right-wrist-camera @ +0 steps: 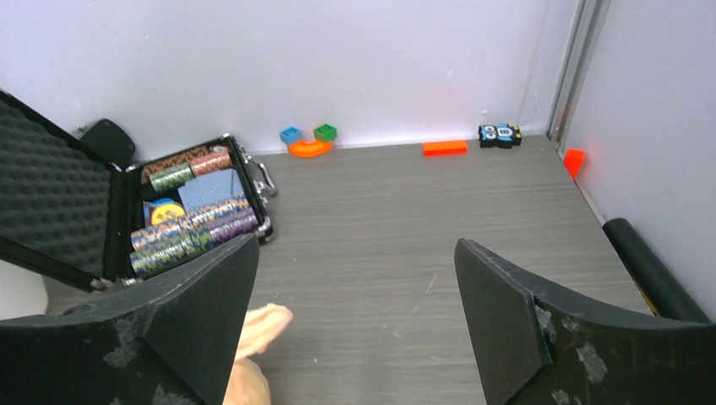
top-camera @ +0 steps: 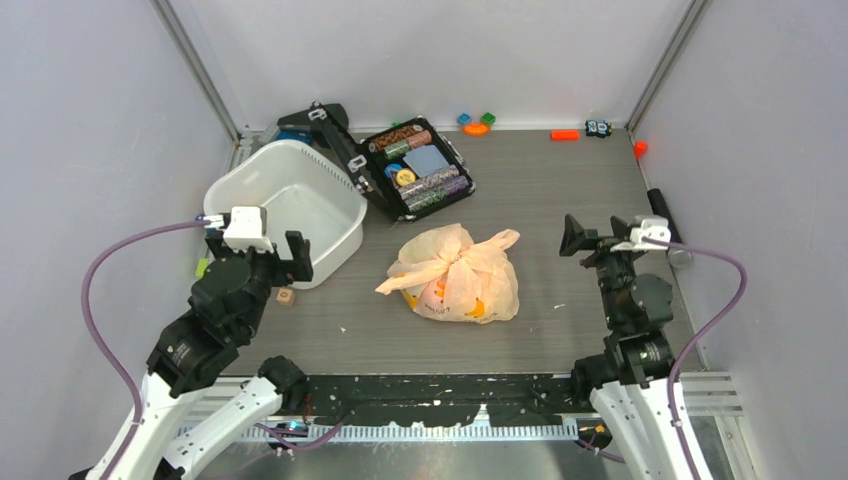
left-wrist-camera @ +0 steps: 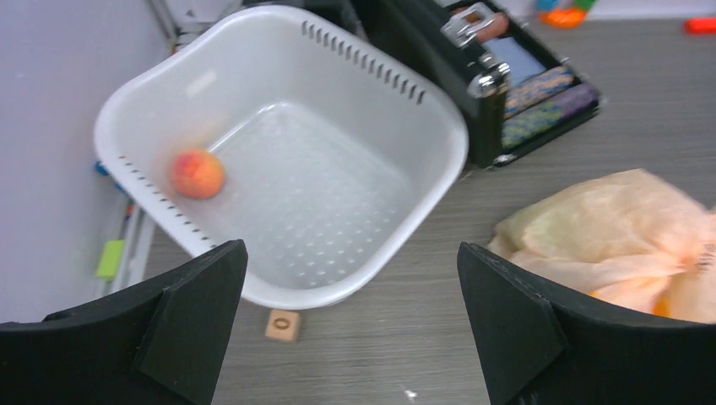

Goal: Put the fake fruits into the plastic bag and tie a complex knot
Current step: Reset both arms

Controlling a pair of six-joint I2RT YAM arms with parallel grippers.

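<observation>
The plastic bag [top-camera: 458, 275] lies in the middle of the table, pale peach, its handles tied in a knot on top, with yellow-orange showing through its side. It also shows in the left wrist view [left-wrist-camera: 625, 228]; only a handle tip [right-wrist-camera: 262, 325] and part of its body show in the right wrist view. One small orange-red fake fruit [left-wrist-camera: 197, 173] sits inside the white tub [left-wrist-camera: 279, 295]. My left gripper [top-camera: 258, 258] [left-wrist-camera: 348, 249] hovers open by the tub's near corner, left of the bag. On the bag's right, my right gripper [top-camera: 612, 240] [right-wrist-camera: 356, 243] is open over bare table. Neither holds anything.
An open black case of poker chips [top-camera: 420, 165] stands behind the bag. A small wooden tile [left-wrist-camera: 282, 325] lies at the tub's near edge. Toy blocks [top-camera: 476, 122] and an orange bar [top-camera: 565, 135] line the back wall. A black cylinder [top-camera: 665, 215] lies at the right wall.
</observation>
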